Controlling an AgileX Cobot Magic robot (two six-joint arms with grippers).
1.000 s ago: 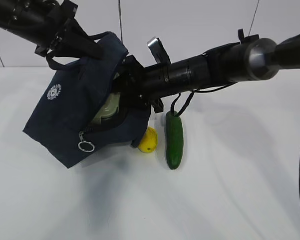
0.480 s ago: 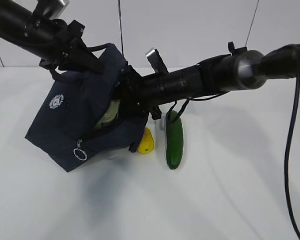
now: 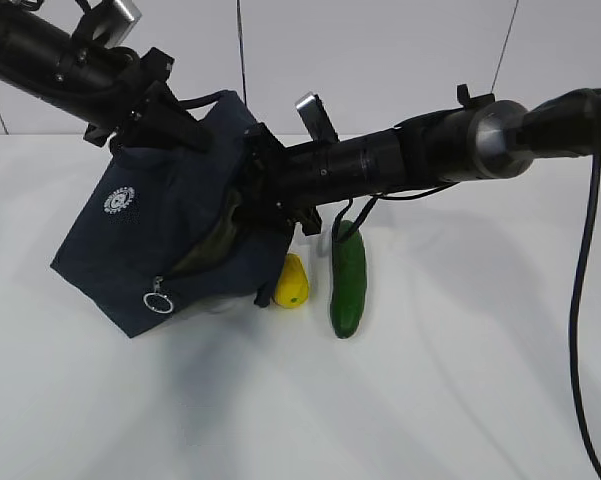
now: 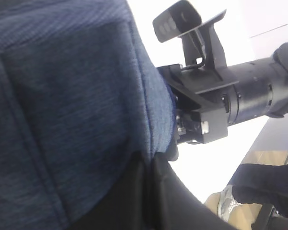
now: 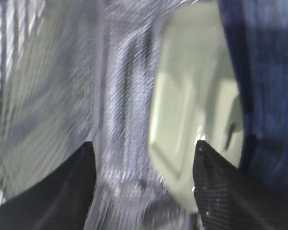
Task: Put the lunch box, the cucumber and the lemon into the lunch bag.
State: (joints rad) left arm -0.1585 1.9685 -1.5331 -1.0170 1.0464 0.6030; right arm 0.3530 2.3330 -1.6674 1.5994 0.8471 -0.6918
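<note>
The left gripper (image 3: 170, 125), its fingers clenched on the fabric at the top, holds the navy lunch bag (image 3: 165, 235) tilted above the white tabletop (image 3: 430, 380), zipper ring pull (image 3: 157, 302) dangling at the lower front edge. The right gripper (image 5: 144, 158) reaches into the bag's mouth with its fingers (image 5: 69, 187) spread apart inside the silvery foil lining, and the lunch box (image 5: 196, 110) (only its sage-green lid shows) sits just beyond them, not grasped. The lemon (image 3: 291, 283) lies beside the bag's lower corner, with the cucumber (image 3: 347, 285) just to its right.
</note>
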